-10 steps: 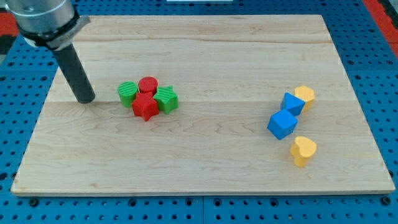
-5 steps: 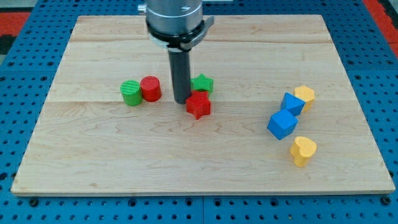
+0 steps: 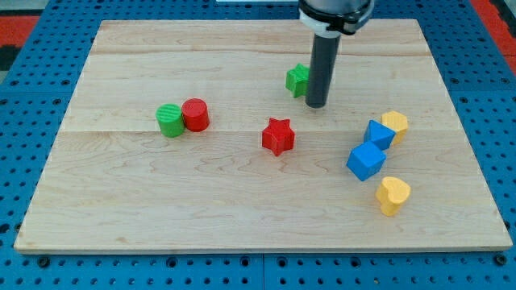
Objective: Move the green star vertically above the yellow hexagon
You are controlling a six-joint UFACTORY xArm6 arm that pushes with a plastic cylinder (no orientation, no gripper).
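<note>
The green star (image 3: 297, 79) lies on the wooden board (image 3: 242, 201), above the middle and partly hidden by my rod. My tip (image 3: 316, 105) rests on the board just to the right of and below the star, touching or almost touching it. The yellow hexagon (image 3: 395, 123) sits at the view's right, to the right of and below the tip, against the upper blue block (image 3: 378, 134).
A red star (image 3: 278, 136) lies below and left of the tip. A green cylinder (image 3: 169, 120) and a red cylinder (image 3: 195, 114) stand together at the left. A second blue block (image 3: 365, 160) and a yellow heart (image 3: 393, 195) lie at the right.
My tip swept from the board's left to its upper middle-right, breaking up the cluster. The green star moved right and up; the red star moved right. The cylinders stayed at the left.
</note>
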